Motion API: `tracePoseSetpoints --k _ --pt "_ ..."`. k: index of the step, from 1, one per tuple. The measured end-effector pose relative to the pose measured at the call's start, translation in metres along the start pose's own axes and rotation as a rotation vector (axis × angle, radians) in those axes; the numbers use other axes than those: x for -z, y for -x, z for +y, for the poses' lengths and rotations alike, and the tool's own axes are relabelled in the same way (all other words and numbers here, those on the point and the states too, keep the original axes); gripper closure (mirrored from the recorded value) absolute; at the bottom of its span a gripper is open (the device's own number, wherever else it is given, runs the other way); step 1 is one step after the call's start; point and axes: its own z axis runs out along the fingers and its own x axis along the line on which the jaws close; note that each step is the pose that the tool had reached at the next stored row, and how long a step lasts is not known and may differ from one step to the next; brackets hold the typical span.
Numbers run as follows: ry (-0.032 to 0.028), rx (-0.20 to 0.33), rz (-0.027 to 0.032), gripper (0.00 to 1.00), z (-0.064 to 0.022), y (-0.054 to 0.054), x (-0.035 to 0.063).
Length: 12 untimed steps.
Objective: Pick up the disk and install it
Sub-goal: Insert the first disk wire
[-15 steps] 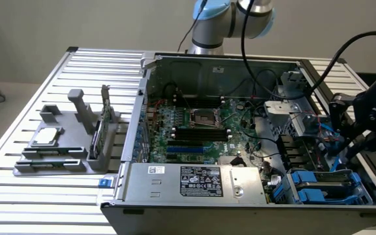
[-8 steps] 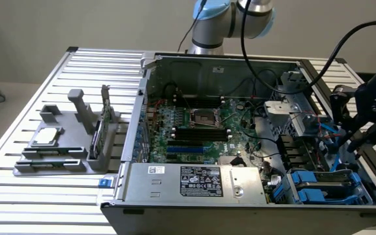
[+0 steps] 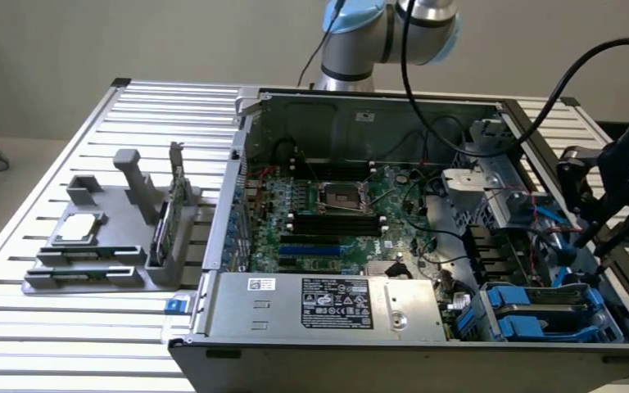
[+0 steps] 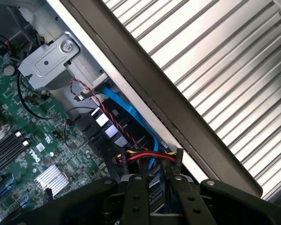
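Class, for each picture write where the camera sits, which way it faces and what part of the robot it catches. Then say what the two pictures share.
Exterior view: off the arm, above the slatted table, looking down into the open computer case; the arm rises behind the case, the end effector hangs at the exterior view's right.
Wrist view: on the wrist, looking along the open fingers into the case by its side wall.
Shared: the motherboard and the silver bracket.
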Motion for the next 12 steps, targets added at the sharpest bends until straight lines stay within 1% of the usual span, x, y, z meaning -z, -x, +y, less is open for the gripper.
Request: tracePoseSetpoints --k 1,3,4,7,8,10,12 --pt "0.0005 0.002 -0.0103 0.75 -0.0005 -0.0006 0.0001" --pt "0.0015 0.004 -0.0285 0.75 -0.0016 -0.0017 0.0003" --pt "0.0024 0.006 -0.037 0.75 -0.0023 -0.0025 0.0005" --pt "0.0069 0.008 -0.0595 0.75 -0.0048 -0.0042 0.0006" --pt "0.0076 0.008 -0.066 0.75 -0.0053 -0.0047 0.0004" --pt "0.0079 0.004 -0.0763 0.75 -0.0058 -0.0051 -0.0004" --pt "0.0056 -0.004 -0.0856 0.75 -0.0061 -0.0053 -0.0011"
